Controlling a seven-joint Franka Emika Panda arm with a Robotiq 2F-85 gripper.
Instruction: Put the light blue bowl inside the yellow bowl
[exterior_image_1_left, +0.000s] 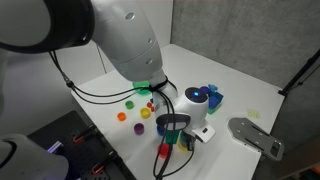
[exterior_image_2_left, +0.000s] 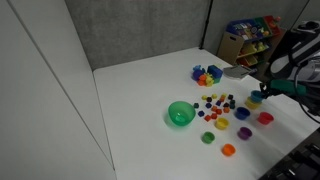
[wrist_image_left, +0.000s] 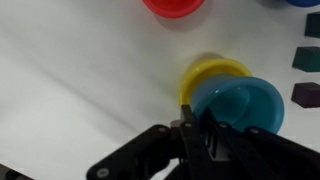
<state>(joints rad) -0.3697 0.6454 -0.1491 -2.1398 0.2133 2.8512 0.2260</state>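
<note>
In the wrist view my gripper (wrist_image_left: 197, 122) is shut on the near rim of the light blue bowl (wrist_image_left: 240, 105). It holds the bowl tilted over the yellow bowl (wrist_image_left: 207, 72), overlapping its right side. The yellow bowl sits on the white table, and its left rim shows from under the blue one. In an exterior view the gripper (exterior_image_2_left: 257, 94) hangs low over the table's right side, above the yellow bowl. The two bowls are plain to see there.
A red bowl (wrist_image_left: 172, 5) lies near the yellow one, also in an exterior view (exterior_image_2_left: 265, 118). A green bowl (exterior_image_2_left: 180, 114) sits mid-table, with a purple bowl (exterior_image_2_left: 242, 113) and several small coloured pieces around. A toy pile (exterior_image_2_left: 207, 74) lies farther back.
</note>
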